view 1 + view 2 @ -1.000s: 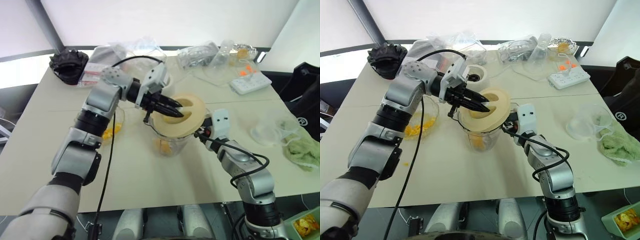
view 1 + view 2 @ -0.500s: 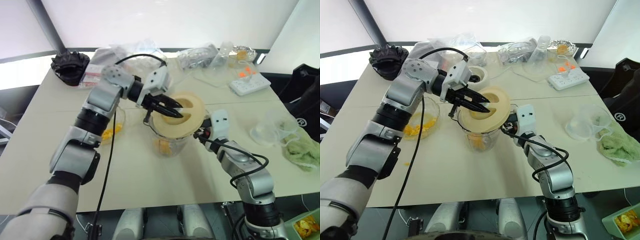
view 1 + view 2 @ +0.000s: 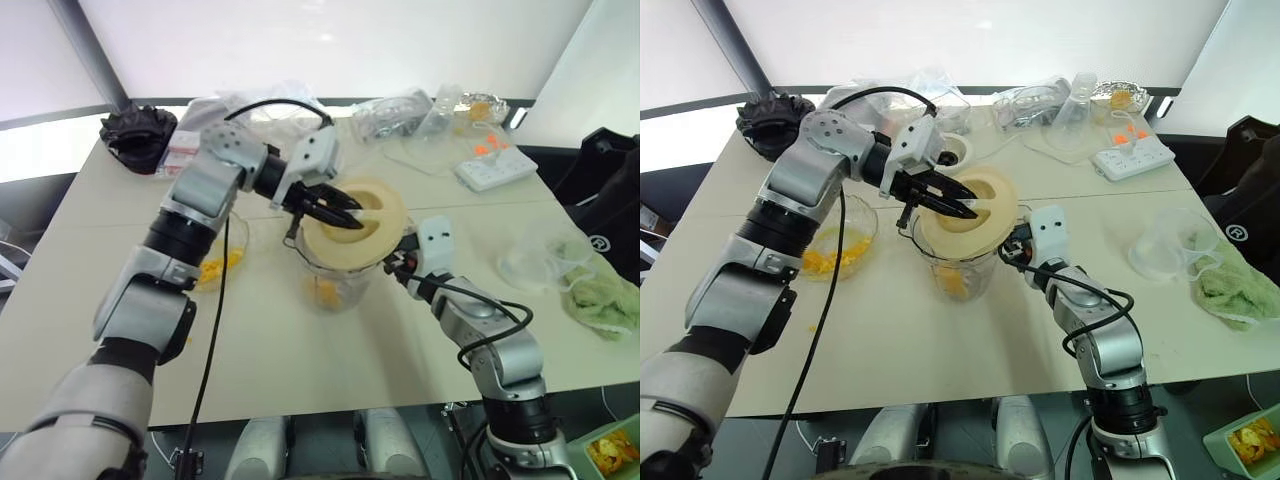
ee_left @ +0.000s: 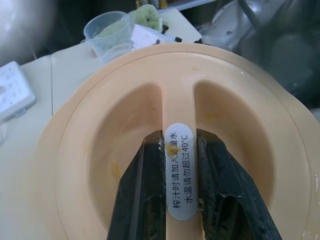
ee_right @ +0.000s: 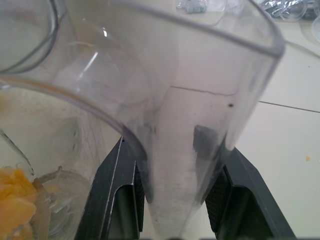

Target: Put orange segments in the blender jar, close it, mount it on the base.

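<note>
your left gripper (image 4: 180, 165) clenched on the centre rib of the cream lid (image 3: 357, 222), lid resting tilted atop the blender jar (image 3: 962, 268), your right gripper (image 5: 175, 192) grasping the jar's clear handle (image 5: 180, 150), orange segments (image 3: 328, 291) in the jar's bottom, jar on the table (image 3: 300, 340)

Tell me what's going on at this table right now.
The robot is closing a blender jar that already has orange segments in its bottom. The left hand pinches the centre ridge of the cream lid and holds it tilted on the jar's rim, not seated flat. The right hand grips the jar's handle to steady it. The base stands behind, with nothing mounted on it.
</note>
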Robot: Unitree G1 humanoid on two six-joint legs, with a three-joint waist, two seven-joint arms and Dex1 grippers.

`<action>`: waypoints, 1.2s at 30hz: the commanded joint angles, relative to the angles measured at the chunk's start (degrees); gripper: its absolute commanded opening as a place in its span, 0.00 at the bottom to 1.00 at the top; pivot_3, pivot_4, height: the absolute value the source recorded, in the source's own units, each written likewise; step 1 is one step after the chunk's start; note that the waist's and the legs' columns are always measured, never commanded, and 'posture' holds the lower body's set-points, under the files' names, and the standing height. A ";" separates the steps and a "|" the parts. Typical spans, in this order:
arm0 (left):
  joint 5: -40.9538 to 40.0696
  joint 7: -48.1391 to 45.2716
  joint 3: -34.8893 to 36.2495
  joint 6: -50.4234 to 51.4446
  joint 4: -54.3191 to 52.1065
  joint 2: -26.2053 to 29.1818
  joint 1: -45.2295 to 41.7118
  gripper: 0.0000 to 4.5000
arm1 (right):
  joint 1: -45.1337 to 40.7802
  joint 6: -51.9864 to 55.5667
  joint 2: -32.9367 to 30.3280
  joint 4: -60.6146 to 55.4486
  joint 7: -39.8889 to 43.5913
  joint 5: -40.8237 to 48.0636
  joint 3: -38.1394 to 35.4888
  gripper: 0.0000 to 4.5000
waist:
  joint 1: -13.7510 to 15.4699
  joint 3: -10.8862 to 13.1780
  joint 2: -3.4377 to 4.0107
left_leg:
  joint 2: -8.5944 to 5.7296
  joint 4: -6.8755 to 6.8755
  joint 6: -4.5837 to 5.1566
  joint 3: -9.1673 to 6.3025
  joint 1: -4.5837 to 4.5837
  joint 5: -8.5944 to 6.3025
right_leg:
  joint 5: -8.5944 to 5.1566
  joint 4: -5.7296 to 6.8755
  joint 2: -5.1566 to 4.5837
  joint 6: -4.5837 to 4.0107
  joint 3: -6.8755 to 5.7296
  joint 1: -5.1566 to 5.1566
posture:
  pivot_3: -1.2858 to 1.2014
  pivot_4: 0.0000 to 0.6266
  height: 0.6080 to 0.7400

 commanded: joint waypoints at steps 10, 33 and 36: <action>0.86 8.31 2.33 17.97 -6.52 5.21 7.03 0.06 | 0.78 -11.39 8.60 -3.46 0.22 7.55 -9.36 0.24 | -0.14 0.03 0.00 | 0.04 -0.14 0.00 0.00 -0.06 0.00 | 0.03 -0.02 -0.01 0.10 0.01 -0.12 | 0.52 0.24 1.00; -1.45 4.75 -2.69 28.27 -13.44 11.83 8.06 0.06 | -1.35 -28.49 7.45 -0.46 -1.16 -5.78 -6.30 0.24 | -0.11 0.09 0.11 | -0.01 -0.19 -0.02 0.06 -0.49 0.00 | 0.03 0.01 -0.02 0.08 0.04 -0.63 | 0.52 0.24 1.00; -2.00 4.89 -2.89 29.04 -12.82 11.98 7.01 0.06 | -1.24 -30.11 7.14 0.38 -1.13 -7.02 -5.54 0.24 | 0.03 0.17 -0.02 | -0.02 -0.17 -0.03 0.01 -0.61 0.01 | 0.03 0.02 0.01 0.08 0.02 -0.73 | 0.52 0.24 1.00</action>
